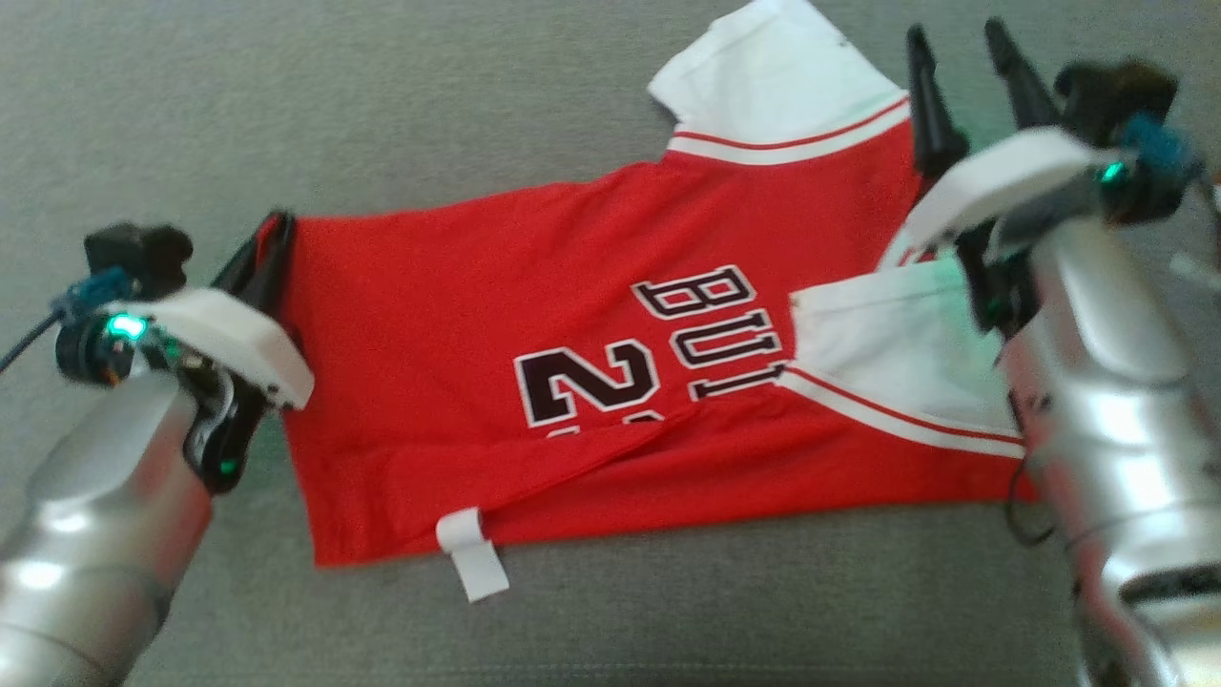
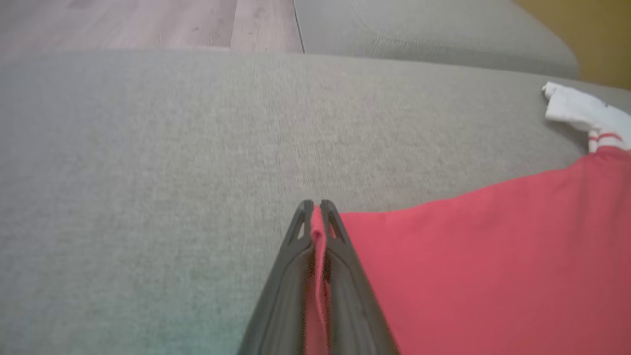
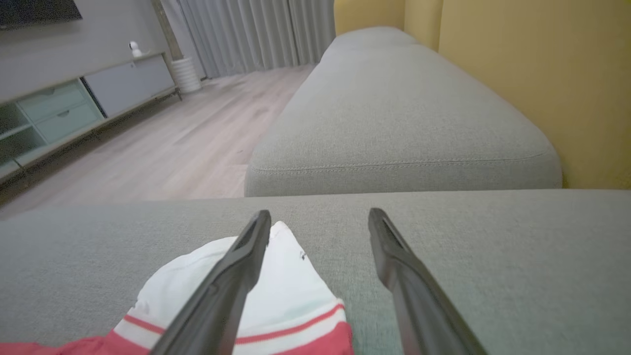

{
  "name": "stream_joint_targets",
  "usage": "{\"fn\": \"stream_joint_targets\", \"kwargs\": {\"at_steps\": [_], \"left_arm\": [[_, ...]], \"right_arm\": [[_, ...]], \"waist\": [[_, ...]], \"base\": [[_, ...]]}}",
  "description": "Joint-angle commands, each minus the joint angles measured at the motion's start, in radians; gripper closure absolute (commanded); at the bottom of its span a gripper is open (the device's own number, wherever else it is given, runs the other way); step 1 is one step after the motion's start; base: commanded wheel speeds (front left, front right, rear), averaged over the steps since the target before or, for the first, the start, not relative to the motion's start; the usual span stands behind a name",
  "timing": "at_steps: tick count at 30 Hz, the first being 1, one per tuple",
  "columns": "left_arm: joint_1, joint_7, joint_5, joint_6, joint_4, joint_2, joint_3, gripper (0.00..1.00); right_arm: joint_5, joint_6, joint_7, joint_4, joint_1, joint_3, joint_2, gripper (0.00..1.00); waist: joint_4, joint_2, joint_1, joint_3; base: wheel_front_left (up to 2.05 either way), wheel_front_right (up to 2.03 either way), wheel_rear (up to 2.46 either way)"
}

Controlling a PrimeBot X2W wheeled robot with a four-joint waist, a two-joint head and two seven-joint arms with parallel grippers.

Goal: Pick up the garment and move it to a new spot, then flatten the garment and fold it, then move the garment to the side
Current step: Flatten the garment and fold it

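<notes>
On the grey sofa cushion [image 1: 382, 114] the red garment [image 1: 477, 286] lies spread, long axis left to right. The left gripper [image 2: 315, 207] pinches its far-left hem corner. The right gripper [image 1: 959, 38], jaws wide, hovers by the far-right white sleeve [image 1: 782, 76].

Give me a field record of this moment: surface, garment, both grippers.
surface: grey sofa cushion
garment: red jersey, lying spread out on the cushion, lettering up
left gripper: shut, pinching the jersey's edge
right gripper: open, holding nothing, one finger over the far white sleeve
</notes>
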Motion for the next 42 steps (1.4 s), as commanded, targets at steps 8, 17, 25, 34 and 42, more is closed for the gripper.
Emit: {"fn": "stream_joint_targets", "kwargs": {"at_steps": [8, 17, 25, 34, 42], "left_arm": [[-0.173, -0.135, 0.019, 0.002, -0.025, 0.023, -0.029, 1.00], [-0.252, -0.163, -0.005, 0.002, -0.002, -0.036, -0.119, 1.00], [-0.292, -0.176, -0.038, 0.002, 0.002, -0.078, -0.178, 1.00], [-0.306, -0.177, -0.035, 0.002, -0.013, -0.089, -0.176, 1.00], [-0.305, -0.177, -0.025, 0.002, -0.016, -0.084, -0.145, 1.00]], "right_arm": [[-0.027, 0.002, 0.168, 0.123, -0.212, 0.075, -0.065, 0.00], [-0.010, 0.002, 0.331, 0.254, -0.323, 0.146, -0.132, 0.00], [0.060, 0.002, 0.420, 0.299, -0.365, 0.226, -0.166, 0.00], [0.117, 0.002, 0.480, 0.319, -0.356, 0.315, -0.178, 0.22], [0.113, 0.002, 0.373, 0.298, -0.381, 0.346, -0.220, 1.00]], "waist": [[0.105, 0.0000, -0.0001, 0.034], [0.179, 0.0000, -0.0001, 0.085], [0.232, 0.0000, -0.0001, 0.123], [0.249, 0.0000, -0.0001, 0.132], [0.242, 0.0000, -0.0001, 0.137]], "base": [[0.00, 0.00, 0.00], [0.00, 0.00, 0.00], [0.00, 0.00, 0.00], [0.00, 0.00, 0.00], [0.00, 0.00, 0.00]]}}
